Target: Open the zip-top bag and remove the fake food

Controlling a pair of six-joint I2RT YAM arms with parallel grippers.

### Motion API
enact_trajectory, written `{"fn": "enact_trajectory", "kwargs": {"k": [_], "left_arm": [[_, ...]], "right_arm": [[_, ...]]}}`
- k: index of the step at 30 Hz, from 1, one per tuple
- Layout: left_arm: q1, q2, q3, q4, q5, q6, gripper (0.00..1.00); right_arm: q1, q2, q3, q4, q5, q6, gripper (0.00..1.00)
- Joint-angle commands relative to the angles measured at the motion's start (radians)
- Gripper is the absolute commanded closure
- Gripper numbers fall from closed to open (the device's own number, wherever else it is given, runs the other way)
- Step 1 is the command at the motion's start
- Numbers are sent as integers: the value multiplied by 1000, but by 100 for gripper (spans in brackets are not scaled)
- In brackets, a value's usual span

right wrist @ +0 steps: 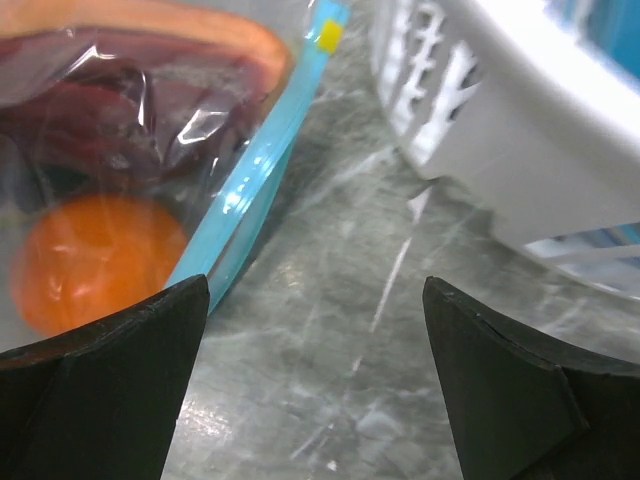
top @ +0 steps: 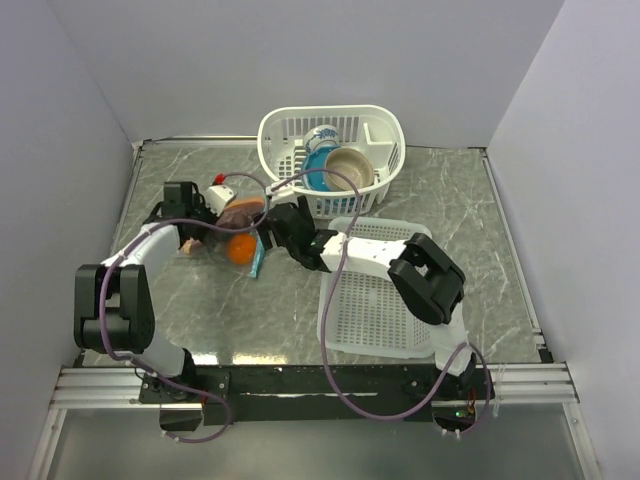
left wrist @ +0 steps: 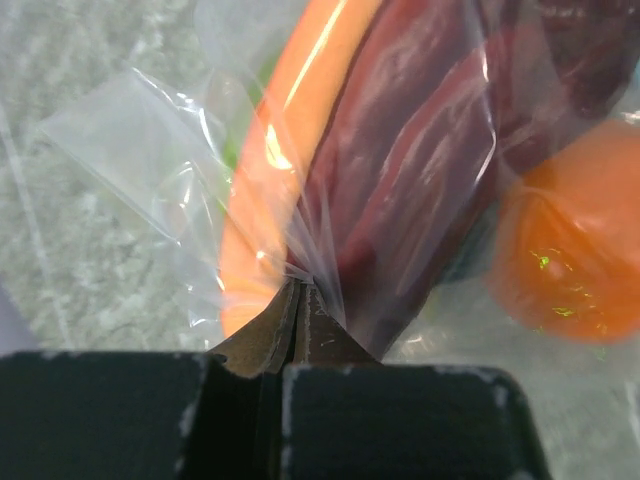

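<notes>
Left wrist view shows the left hand (left wrist: 298, 305) pressed together on a gathered fold of the zip-top bag (left wrist: 150, 130), with clear film fanning out from the pinch. The fake food (left wrist: 400, 230) is packed inside. A long reddish-orange piece (left wrist: 280, 130) runs away from the fingers, a dark purple aubergine shape (left wrist: 430, 150) lies alongside it on the same line, and an orange ball (left wrist: 570, 240) sits to their right. From the top external camera, the bag lies on the grey marbled surface (top: 200, 300), left of centre between the two hands, its long axis roughly left to right. Its teal-blue zip strip (top: 258, 260) forms the right edge, so the mouth points toward the right hand (right wrist: 315, 290). That hand is spread wide and holds nothing. The strip slants down to just beside its left finger (right wrist: 110, 380), with a yellow tab (right wrist: 327, 35) at the far end. Further right stands a white basket (top: 285, 130) holding a blue bowl (top: 320, 150) and a tan bowl (top: 350, 168). A white mesh tray (top: 375, 300) lies flat nearer the arm bases.
</notes>
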Motion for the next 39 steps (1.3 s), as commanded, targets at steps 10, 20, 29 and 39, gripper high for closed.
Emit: {"fn": "enact_trajectory", "kwargs": {"k": [10,20,29,39], "left_arm": [[142,122,183,-343,319,-37,99],[144,242,248,-335,287,-57,99],[147,271,276,-352,305,-38,99],[147,308,300,-367,310,-40,99]], "right_arm": [[15,55,16,96,-46,-31,9],[1,-17,-124,222,15,-64,11],[3,78,-12,210,-98,-76,10],[43,170,116,132,-251,-120,6]]}}
